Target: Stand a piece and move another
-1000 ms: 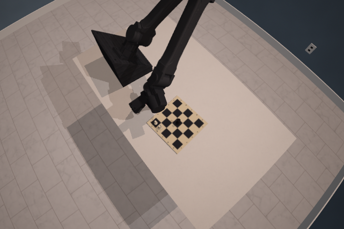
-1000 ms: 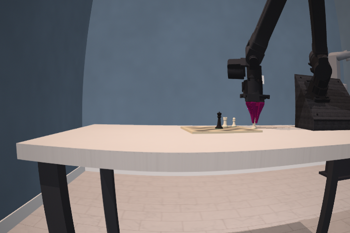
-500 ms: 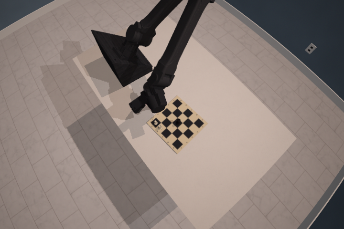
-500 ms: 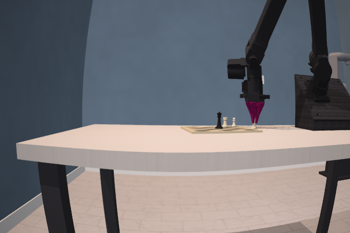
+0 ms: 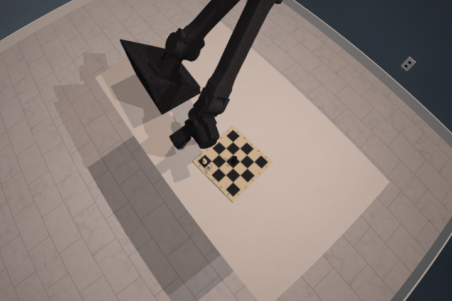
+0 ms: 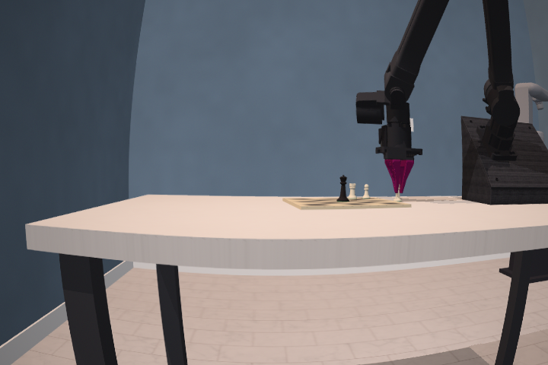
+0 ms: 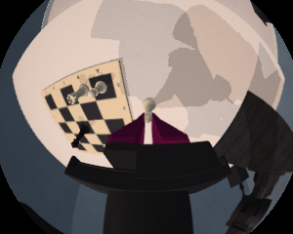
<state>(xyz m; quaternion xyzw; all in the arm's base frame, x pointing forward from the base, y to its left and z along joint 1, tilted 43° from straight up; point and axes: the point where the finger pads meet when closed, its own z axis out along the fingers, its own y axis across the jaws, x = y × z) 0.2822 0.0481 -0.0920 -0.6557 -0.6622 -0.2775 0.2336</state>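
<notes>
Beside the board's (image 6: pixel 348 203) near edge, over the desk (image 6: pixel 240 219): gripper (image 6: pixel 398 189) pinching a pale piece (image 6: pixel 397 197) upright, fingers nearly shut, base sitting at the desk top. Further out, standing on the board: black king (image 6: pixel 342 189), white rook (image 6: pixel 352 191), white pawn (image 6: pixel 366 191).

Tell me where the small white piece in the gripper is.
In the exterior view the white pawn stands upright, clamped in the gripper, base near the table just beyond the chessboard's right edge.
</notes>
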